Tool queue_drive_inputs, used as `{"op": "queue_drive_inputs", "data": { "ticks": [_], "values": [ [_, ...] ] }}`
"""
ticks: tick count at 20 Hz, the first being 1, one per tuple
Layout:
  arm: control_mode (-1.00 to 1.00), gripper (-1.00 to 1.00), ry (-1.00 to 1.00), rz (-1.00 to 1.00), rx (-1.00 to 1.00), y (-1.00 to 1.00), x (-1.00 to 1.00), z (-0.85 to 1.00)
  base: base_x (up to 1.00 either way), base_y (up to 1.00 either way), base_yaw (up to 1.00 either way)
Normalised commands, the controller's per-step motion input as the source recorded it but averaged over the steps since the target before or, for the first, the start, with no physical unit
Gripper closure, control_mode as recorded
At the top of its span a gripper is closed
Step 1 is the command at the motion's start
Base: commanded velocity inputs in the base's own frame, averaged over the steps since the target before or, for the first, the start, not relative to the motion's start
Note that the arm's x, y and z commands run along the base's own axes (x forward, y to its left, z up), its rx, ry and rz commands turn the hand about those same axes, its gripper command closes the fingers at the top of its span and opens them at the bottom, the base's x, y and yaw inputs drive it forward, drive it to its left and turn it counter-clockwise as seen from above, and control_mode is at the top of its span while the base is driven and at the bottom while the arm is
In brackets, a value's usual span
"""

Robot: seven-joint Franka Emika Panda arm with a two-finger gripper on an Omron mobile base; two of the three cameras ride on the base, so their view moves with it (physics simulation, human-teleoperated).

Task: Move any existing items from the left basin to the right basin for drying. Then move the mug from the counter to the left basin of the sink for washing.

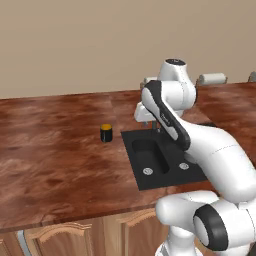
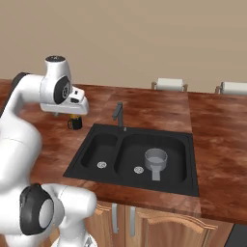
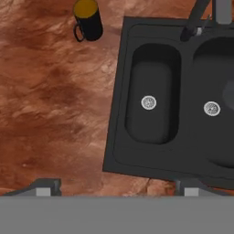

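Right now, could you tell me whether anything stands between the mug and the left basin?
Nothing visible does. The mug stands on bare counter just left of the sink, and the left basin is empty. The grey pan lies in the right basin.

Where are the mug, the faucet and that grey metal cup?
mug (image 3: 88, 20), hand view, its black side.
faucet (image 2: 118, 115), right base view, its upright stem.
grey metal cup (image 2: 156, 158), right base view, its rim.

My two base cams sit behind the arm, left and right, both angled forward and down at mid range. They share the sink (image 1: 165, 160), the bench (image 1: 55, 155) and the mug (image 1: 106, 133). Hand cam looks straight down from close above the left basin (image 3: 153, 103) and the bench beside it.
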Motion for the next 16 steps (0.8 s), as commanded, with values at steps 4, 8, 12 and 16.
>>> {"op": "queue_drive_inputs", "data": {
  "ticks": [4, 8, 12, 16],
  "values": [
    [-1.00, -1.00, 0.00, 0.00, 0.00, 0.92, 0.45, -0.08, 0.00, 0.00, 0.00],
    [-1.00, -1.00, 0.04, 0.00, 0.00, 0.65, 0.75, 0.00, 0.00, 0.00, 0.00],
    [-1.00, -1.00, 0.14, 0.00, 0.00, 0.33, 0.69, -0.07, 0.00, 0.00, 0.00],
    [-1.00, -1.00, 0.02, -0.05, 0.00, 0.00, 0.56, -0.38, 0.00, 0.00, 0.00]
  ]
}}
